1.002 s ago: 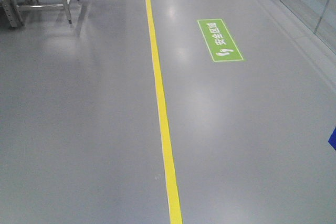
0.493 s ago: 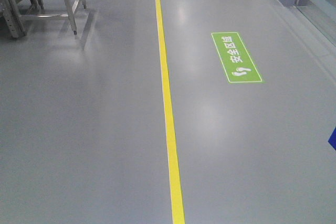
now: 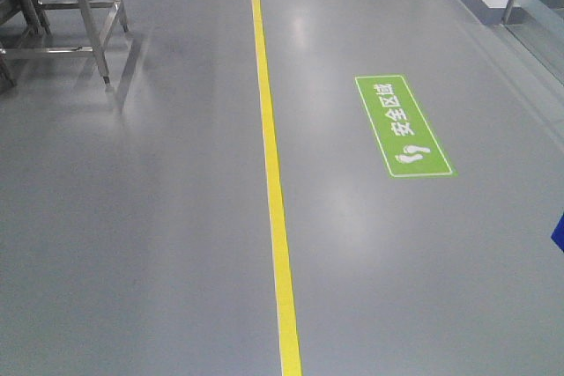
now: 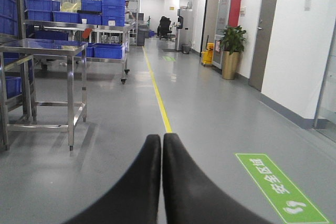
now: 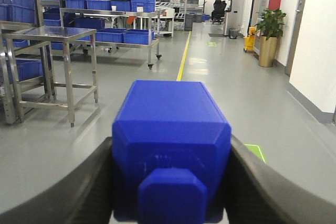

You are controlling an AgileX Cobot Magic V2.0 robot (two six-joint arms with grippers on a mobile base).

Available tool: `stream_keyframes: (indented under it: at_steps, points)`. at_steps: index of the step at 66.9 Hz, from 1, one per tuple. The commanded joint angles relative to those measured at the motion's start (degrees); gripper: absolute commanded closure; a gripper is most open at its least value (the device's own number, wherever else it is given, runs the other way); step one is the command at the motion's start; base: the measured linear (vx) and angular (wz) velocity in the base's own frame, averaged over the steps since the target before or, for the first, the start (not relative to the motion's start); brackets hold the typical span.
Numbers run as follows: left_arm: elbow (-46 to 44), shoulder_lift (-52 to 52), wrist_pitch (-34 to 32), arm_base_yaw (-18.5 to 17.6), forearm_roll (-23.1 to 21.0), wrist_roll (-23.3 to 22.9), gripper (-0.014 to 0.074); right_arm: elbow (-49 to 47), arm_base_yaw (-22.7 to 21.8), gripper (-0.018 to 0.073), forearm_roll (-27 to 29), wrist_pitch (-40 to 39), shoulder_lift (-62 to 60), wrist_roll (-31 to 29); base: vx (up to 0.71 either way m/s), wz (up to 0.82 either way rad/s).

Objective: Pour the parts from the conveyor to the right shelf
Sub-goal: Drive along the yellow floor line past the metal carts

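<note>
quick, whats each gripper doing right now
left gripper: shut, fingers pressed together, nothing between them
right gripper: shut on the blue block

Smooth light grey floor all around, and a straight yellow painted line runs right up the aisle. To its right, clear of the line, lies a green rectangular floor sign with white characters and footprints. On the left stands a four-legged stainless steel desk. Along the right wall there's a leafy green potted plant, a tall red cabinet behind it, and a black office chair far down.
</note>
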Motion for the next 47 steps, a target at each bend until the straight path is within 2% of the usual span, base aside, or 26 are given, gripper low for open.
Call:
stream_keyframes:
  at_steps: [1, 47]
  points:
    - [1.5, -0.5, -4.5, -0.1, -0.5, -0.4, 0.0603, -1.4, -0.2, 0.0564, -0.6, -4.8, 0.6, -0.6, 0.6, 0.05]
    - [1.5, -0.5, -4.5, -0.1, -0.5, -0.4, 0.0603, -1.4, -0.2, 0.0564, -0.6, -4.8, 0.6, -0.6, 0.66, 0.15]
